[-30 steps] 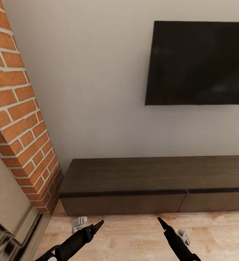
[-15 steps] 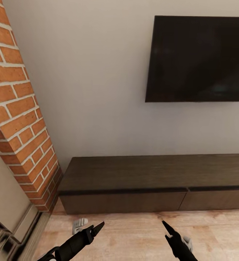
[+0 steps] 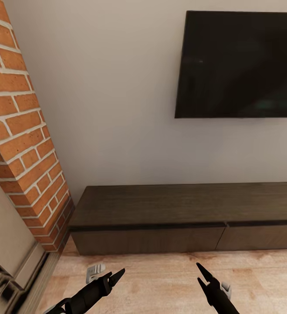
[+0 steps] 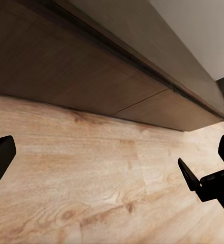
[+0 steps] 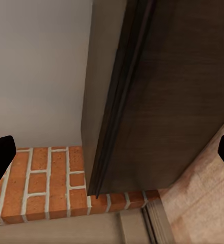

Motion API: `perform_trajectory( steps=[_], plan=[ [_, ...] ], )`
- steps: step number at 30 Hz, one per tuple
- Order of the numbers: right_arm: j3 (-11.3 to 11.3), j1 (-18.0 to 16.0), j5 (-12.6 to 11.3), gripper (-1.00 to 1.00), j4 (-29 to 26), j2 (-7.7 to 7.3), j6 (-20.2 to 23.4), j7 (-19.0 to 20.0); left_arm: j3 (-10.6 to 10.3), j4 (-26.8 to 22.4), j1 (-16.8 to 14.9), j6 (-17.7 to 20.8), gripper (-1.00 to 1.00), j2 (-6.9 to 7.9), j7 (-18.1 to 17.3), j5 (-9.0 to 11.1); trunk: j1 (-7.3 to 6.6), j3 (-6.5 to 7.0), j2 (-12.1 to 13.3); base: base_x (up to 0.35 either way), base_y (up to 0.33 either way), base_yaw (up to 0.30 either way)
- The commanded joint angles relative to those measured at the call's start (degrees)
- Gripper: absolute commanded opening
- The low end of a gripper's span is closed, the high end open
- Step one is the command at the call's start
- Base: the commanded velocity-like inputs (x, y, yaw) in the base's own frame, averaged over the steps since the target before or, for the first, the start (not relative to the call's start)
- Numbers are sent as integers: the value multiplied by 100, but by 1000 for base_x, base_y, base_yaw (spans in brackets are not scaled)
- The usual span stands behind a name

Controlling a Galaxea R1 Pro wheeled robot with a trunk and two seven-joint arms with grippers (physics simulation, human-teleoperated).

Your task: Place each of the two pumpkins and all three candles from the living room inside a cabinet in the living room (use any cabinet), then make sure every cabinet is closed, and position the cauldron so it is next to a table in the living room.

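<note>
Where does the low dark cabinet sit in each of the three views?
Head view: cabinet spans the lower middle, below the TV.
Left wrist view: its drawer fronts run across the upper part, above the plank floor.
Right wrist view: it fills the right side.
Shared landmark: the brick chimney, beside the cabinet's end.

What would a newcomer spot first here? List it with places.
The big black TV on the pale wall, upper right, and the red brick chimney running down the left edge. Below the TV, the long low dark cabinet sits on the wood floor with its drawer fronts closed, both grippers empty before it.
</note>
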Motion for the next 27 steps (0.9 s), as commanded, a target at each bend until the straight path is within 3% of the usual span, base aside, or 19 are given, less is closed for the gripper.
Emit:
perform_trajectory(
  steps=[1,12,27],
  plan=[
    [-11,0,-39,100,0,-6,51,13,-8,-3,-5,31,100,4,-15,59,22,-23,-44,0,0,0],
    [-65,19,-39,100,-15,-103,48,-12,-9,3,-5,31,100,4,-17,56,263,-221,-485,0,0,0],
    [-123,20,-40,100,35,-111,-34,33,-9,3,-5,31,100,4,-17,-1,593,-490,-1087,0,0,0]
  ],
)
